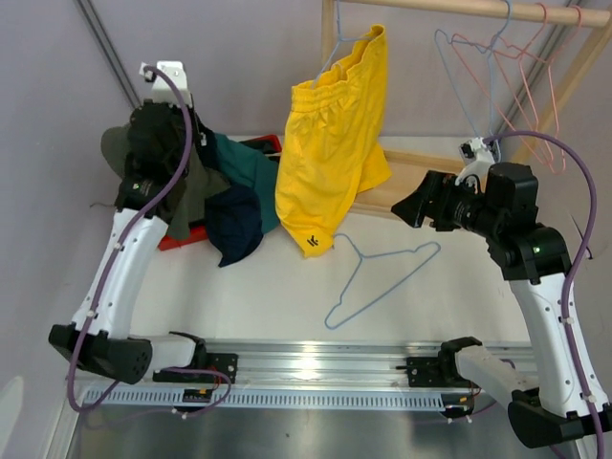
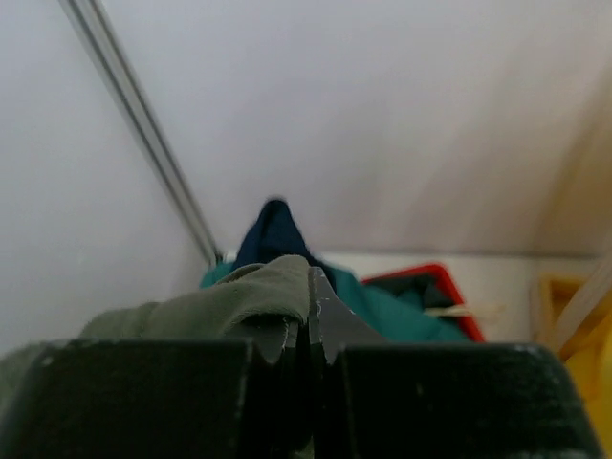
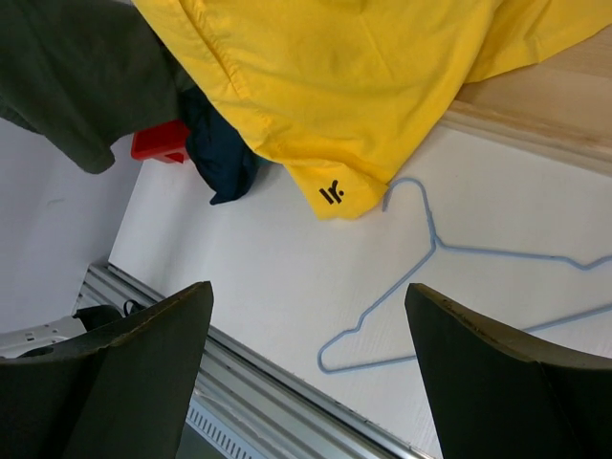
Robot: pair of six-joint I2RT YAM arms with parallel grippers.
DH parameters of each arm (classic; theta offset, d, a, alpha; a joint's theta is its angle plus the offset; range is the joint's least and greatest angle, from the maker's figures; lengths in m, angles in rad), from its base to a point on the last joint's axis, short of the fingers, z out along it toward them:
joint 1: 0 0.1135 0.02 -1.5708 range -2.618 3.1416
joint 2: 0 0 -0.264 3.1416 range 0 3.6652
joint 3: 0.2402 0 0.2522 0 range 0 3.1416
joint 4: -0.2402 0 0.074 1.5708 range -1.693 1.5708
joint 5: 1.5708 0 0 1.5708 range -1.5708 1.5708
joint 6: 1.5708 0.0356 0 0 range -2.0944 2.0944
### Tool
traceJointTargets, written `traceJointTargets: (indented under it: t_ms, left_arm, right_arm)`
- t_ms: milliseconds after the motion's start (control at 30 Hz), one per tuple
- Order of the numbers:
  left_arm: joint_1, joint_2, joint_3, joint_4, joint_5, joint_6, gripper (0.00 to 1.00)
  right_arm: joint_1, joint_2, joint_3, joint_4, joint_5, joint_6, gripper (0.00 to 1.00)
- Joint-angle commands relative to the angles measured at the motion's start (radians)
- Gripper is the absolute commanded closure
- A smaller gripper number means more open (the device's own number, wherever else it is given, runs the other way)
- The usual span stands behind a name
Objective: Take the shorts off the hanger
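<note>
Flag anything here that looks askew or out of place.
The yellow shorts hang crooked from the rack hanger, waistband bunched and tilted, a leg hem sagging to the table. A bare blue hanger lies flat on the table beside them.

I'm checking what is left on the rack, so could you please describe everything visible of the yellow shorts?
The yellow shorts are bright, soft fabric with a gathered elastic waist on top and a small black logo by one leg hem. They hang tilted from a pale blue wire hanger on the wooden rack, the legs draping down to the white table, one edge close beside the teal shorts.
</note>
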Motion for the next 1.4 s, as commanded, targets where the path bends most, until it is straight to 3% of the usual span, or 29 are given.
traceJointTargets:
  t_ms: [0,67,167,200,267,300,367,400,533,833,1367]
  left_arm:
    - [0.093,0.023,-0.163,0.159,0.081,-0.125,0.95]
    - [0.163,0.088,-0.221,0.194,0.133,-0.212,0.96]
    - [0.210,0.188,-0.163,0.144,0.181,-0.278,0.99]
    - [0.214,0.249,-0.118,0.123,0.187,-0.292,0.94]
    - [0.216,0.303,-0.035,0.043,0.213,-0.337,0.73]
    - [0.216,0.331,-0.022,0.020,0.221,-0.352,0.43]
    - [0.214,0.325,-0.028,-0.002,0.239,-0.399,0.25]
    - [0.214,0.310,-0.066,0.019,0.250,-0.409,0.02]
    - [0.204,0.147,-0.212,0.076,0.272,-0.438,0.01]
    - [0.176,-0.129,-0.369,0.018,0.320,-0.461,0.01]
    - [0.168,-0.496,-0.600,-0.065,0.526,-0.489,0.01]
  right_arm:
    - [0.001,-0.013,-0.032,0.047,-0.024,0.012,0.11]
    - [0.003,-0.016,-0.043,0.051,-0.028,0.015,0.11]
    - [0.004,-0.022,-0.043,0.038,-0.034,0.012,0.11]
    - [0.007,-0.025,-0.043,0.032,-0.037,0.007,0.11]
    - [0.006,-0.033,-0.051,0.031,-0.063,-0.006,0.09]
    - [0.013,-0.033,-0.057,0.029,-0.077,-0.011,0.06]
    - [0.032,-0.015,-0.100,0.029,-0.097,-0.028,0.03]
    - [0.050,-0.004,-0.120,0.034,-0.088,-0.034,0.03]
    - [0.208,0.080,-0.204,0.028,0.075,-0.037,0.02]
    - [0.280,0.185,-0.410,0.198,0.221,0.109,0.03]
    - [0.372,0.586,-0.347,0.394,0.563,0.239,0.05]
